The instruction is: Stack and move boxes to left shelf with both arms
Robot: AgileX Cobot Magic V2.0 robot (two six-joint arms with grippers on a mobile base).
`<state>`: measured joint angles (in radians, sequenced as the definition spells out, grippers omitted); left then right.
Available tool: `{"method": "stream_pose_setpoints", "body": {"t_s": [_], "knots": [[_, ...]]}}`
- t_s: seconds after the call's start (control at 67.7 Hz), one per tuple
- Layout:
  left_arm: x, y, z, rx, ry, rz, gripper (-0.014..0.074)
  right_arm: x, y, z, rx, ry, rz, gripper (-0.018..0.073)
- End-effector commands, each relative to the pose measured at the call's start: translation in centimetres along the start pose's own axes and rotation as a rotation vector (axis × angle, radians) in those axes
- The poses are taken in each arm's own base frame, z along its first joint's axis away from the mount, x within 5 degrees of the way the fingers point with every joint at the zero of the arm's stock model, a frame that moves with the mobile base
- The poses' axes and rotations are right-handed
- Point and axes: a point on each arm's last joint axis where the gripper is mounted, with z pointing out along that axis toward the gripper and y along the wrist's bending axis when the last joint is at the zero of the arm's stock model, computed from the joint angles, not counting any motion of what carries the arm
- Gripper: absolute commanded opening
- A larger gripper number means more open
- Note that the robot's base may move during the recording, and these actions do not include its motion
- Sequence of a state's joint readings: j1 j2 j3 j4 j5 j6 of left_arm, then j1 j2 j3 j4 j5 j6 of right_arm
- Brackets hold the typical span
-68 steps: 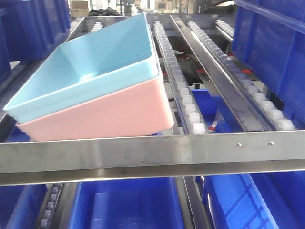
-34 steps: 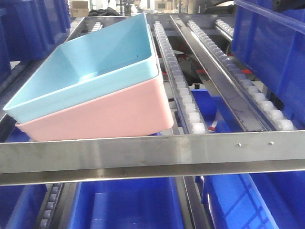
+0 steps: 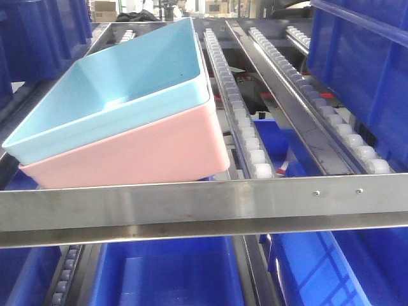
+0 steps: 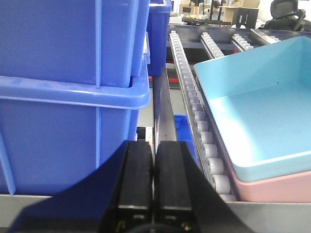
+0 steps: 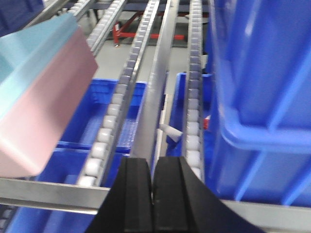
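The light blue box point(image 3: 121, 89) sits nested inside the pink box point(image 3: 146, 156), and the stack rests tilted on the left shelf's roller rails point(image 3: 239, 115), its front wall against the steel front bar point(image 3: 204, 207). In the left wrist view my left gripper point(image 4: 154, 145) is shut and holds nothing, just left of the blue box point(image 4: 257, 111) and the pink box point(image 4: 277, 187). In the right wrist view my right gripper point(image 5: 152, 162) is shut and holds nothing, to the right of the pink box point(image 5: 43, 111). Neither gripper touches the stack.
Big dark blue crates stand on the rack at the right point(image 3: 363, 70) and at the far left point(image 3: 38, 35), with more on the level below point(image 3: 169, 274). One crate point(image 4: 68, 97) stands close on my left gripper's left; another point(image 5: 262, 92) stands close on my right gripper's right.
The front view has shifted slightly, so the stack and rails sit a few pixels left. A dark shape at the top right half a second ago has left the view.
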<state>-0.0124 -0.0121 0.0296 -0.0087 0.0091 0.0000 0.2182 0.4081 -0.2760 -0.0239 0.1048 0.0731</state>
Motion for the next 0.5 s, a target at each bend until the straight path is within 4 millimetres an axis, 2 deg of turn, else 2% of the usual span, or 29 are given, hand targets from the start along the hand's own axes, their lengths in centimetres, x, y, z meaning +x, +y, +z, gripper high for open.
{"method": "stream_pose_setpoints", "body": {"t_s": [0.0,0.192,0.488], "knots": [[0.2,0.0,-0.1,0.001,-0.073,-0.013,-0.0003,-0.6,-0.2,-1.0,0.02,-0.153,-0.014,0.0036],[0.2,0.0,-0.1,0.001,-0.073,-0.013,-0.0003,2.3,-0.8,-2.5,0.083,-0.216,-0.012,0.0036],[0.2,0.0,-0.1,0.001,-0.073,-0.013,-0.0003,5.2,-0.9,-3.8,0.109,-0.38,-0.018,0.0036]]}}
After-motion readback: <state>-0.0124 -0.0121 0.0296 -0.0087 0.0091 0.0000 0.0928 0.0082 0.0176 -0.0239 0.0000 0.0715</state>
